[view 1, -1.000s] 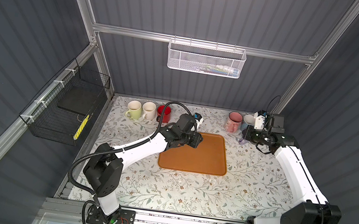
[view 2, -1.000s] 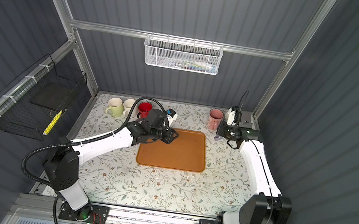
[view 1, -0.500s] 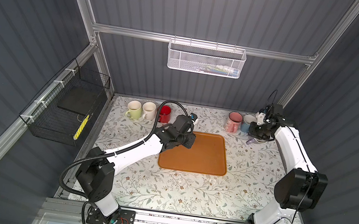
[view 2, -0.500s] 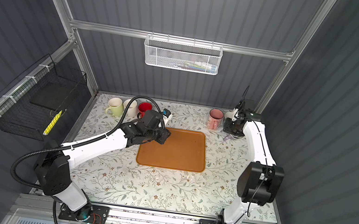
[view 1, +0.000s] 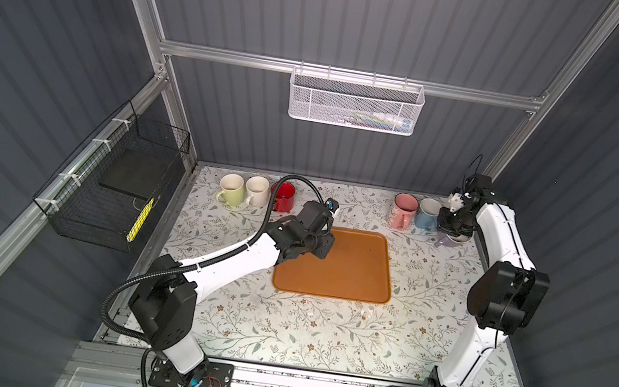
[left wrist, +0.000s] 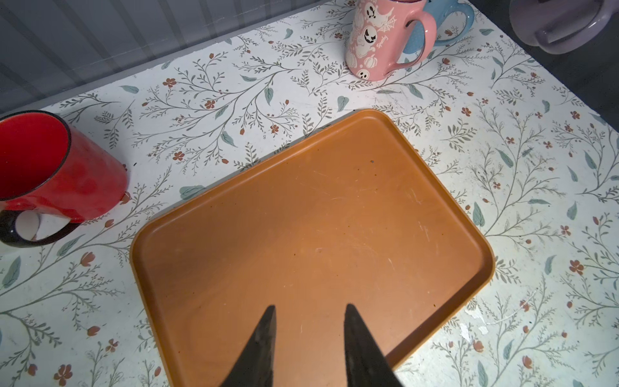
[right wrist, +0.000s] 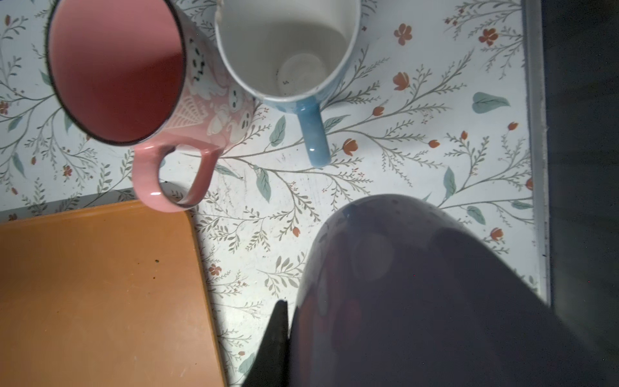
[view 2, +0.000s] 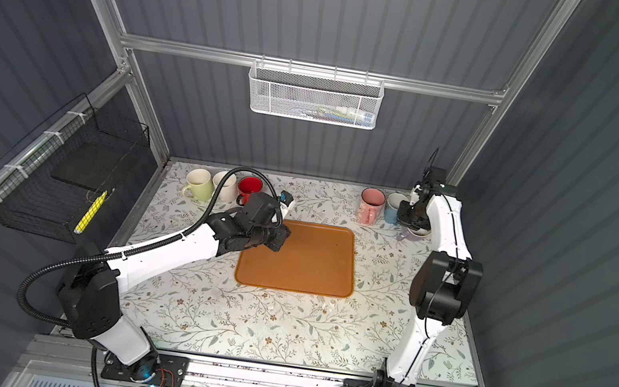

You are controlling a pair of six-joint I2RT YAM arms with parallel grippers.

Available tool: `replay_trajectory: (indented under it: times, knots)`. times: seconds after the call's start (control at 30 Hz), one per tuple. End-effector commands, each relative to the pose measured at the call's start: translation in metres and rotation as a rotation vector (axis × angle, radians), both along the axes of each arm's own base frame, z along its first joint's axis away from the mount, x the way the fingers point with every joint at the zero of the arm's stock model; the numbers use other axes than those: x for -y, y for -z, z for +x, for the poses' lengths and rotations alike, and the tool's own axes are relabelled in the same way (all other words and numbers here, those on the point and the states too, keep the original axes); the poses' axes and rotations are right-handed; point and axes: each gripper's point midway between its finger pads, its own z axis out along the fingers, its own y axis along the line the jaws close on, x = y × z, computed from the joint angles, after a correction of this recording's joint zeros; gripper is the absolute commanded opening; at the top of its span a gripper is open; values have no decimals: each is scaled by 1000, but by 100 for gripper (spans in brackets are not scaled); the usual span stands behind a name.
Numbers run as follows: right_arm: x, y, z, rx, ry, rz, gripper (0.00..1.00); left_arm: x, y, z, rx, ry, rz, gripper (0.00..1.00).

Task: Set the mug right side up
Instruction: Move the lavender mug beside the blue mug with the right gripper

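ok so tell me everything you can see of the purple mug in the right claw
The purple mug is glossy, ceramic-looking, lavender outside and pale inside, with a loop handle. It is at the back right corner of the table, next to the blue mug, mouth apparently up. The right claw is shut on its wall, one finger outside. The mug hangs above the table.
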Motion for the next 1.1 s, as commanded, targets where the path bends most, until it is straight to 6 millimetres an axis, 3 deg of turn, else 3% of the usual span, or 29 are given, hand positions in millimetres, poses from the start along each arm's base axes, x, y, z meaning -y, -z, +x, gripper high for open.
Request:
replay_trajectory:
  times: [0.0, 0.6, 1.07]
  knots:
    - [16, -10, 10, 36, -26, -67, 0, -5, -3, -5, 12, 15, 27, 35]
    - [61, 32, 69, 36, -86, -118, 0, 2, 8, 6, -9, 25, 59, 34]
    - [58, 52, 107, 107, -136, -42, 0, 12, 23, 11, -57, 29, 72, 34]
